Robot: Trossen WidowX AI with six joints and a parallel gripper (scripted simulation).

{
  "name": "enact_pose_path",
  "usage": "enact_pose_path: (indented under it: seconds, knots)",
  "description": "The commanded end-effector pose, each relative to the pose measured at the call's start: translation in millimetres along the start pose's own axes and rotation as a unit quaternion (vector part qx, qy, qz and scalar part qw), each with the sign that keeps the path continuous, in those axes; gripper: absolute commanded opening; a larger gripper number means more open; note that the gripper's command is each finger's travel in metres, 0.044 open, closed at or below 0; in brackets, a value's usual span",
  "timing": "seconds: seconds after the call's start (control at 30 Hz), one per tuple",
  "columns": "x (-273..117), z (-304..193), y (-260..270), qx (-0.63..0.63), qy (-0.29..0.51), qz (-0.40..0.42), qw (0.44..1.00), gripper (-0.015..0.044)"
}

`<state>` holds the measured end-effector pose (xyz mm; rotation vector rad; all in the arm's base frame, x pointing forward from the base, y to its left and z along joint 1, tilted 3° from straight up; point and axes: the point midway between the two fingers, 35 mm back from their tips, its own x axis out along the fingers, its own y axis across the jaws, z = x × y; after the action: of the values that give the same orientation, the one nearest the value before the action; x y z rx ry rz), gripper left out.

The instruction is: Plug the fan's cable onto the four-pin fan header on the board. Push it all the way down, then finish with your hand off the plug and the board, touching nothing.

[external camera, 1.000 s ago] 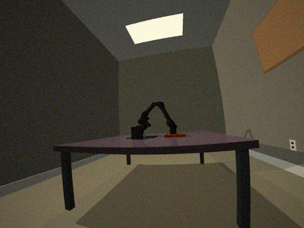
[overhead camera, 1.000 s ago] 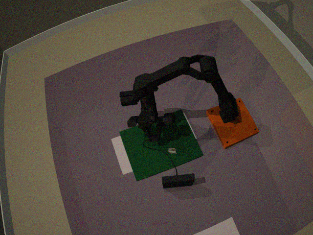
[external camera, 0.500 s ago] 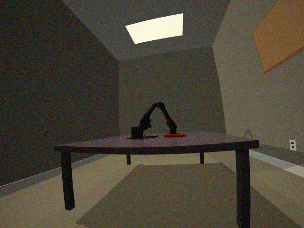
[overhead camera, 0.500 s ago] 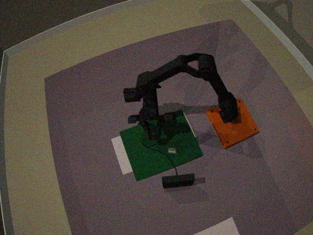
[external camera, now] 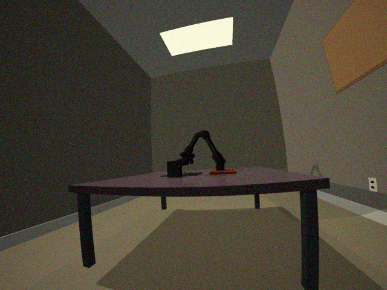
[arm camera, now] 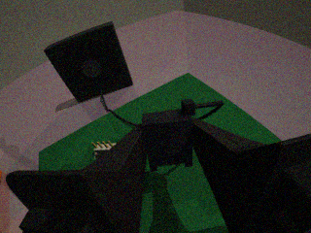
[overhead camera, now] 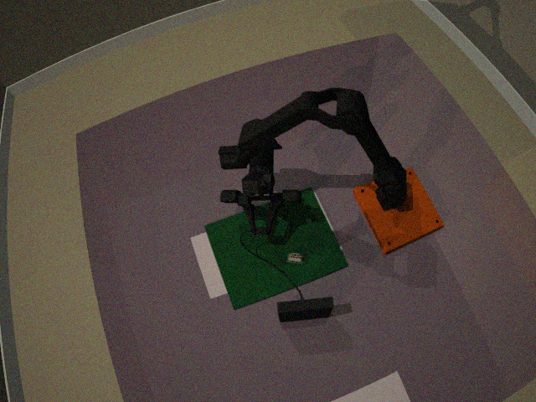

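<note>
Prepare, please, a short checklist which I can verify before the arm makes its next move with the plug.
1. Gripper closed on the plug: ok.
2. Header free, nothing plugged onto it: ok.
3. Plug placed over the header: not ok, it is off to one side.
4. Cable joined to the fan: ok.
5. Plug's openings matched to the four pins: cannot tell.
</note>
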<state>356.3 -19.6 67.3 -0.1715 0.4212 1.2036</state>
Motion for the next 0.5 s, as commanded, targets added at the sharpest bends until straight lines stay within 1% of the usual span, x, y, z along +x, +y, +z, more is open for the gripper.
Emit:
enact_pose_path:
  seconds: [0.0, 0.47]
  knots:
    - [-2.0, -2.4, -0.6, -0.003, -0.026, -0.009, 1.0, 0.0]
    - [-18.4, -1.6, -4.1, -0.023, -0.114, -0.059, 0.991, 0.0]
